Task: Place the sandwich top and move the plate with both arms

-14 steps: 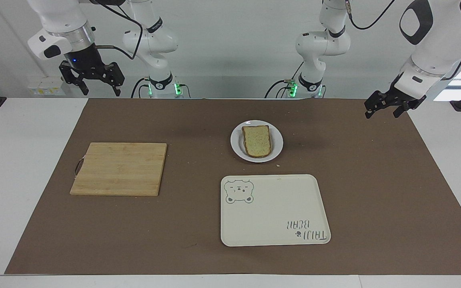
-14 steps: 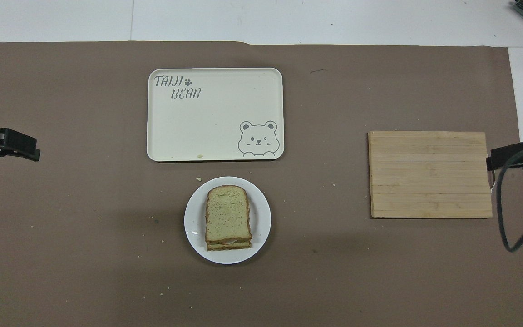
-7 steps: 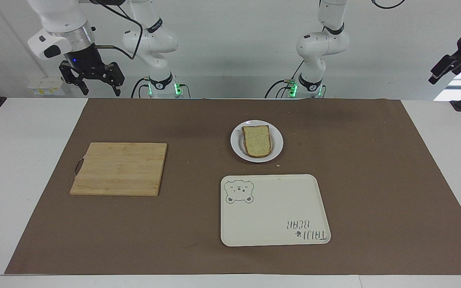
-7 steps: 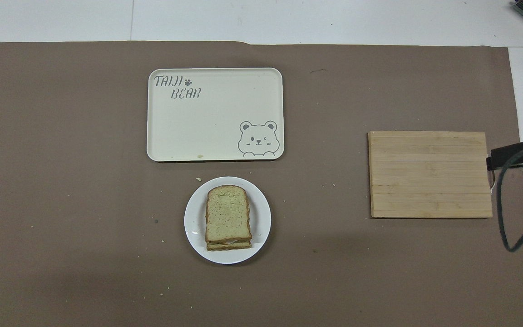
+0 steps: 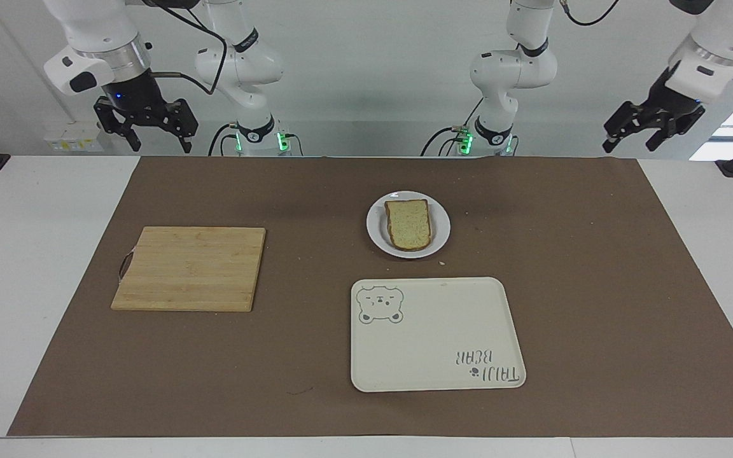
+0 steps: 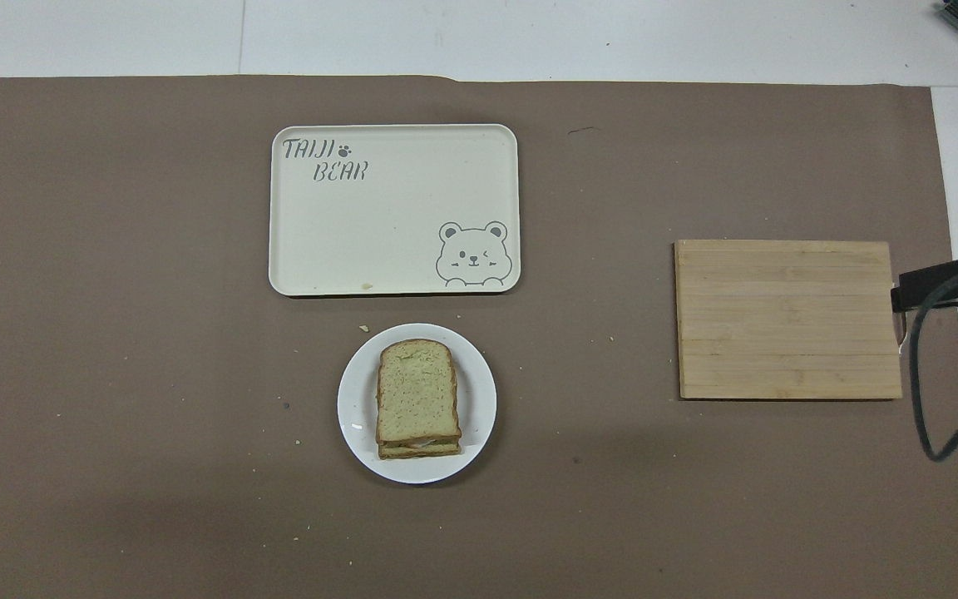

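The sandwich top (image 5: 408, 222), a speckled bread slice with a dark crust, lies on the stacked sandwich on the small round white plate (image 5: 376, 226). Bread (image 6: 416, 389) and plate (image 6: 353, 409) also show in the overhead view, with filling visible under the slice. My right gripper (image 5: 160, 145) hangs open and empty above the table's edge at the right arm's end; its tip (image 6: 935, 286) shows beside the cutting board. My left gripper (image 5: 628, 145) is open and empty, raised above the table's edge at the left arm's end. It is out of the overhead view.
A cream rectangular tray (image 5: 436, 343) (image 6: 379, 225) with a bear drawing lies farther from the robots than the plate. A wooden cutting board (image 5: 189, 268) (image 6: 787, 320) lies toward the right arm's end. A brown mat (image 5: 595, 286) covers the table. Two smaller white arms stand at the back.
My left gripper has risen a little from high over the mat's edge, swung outward, and come most of the way back; it has left the overhead view. The right arm, plate and sandwich have not moved.
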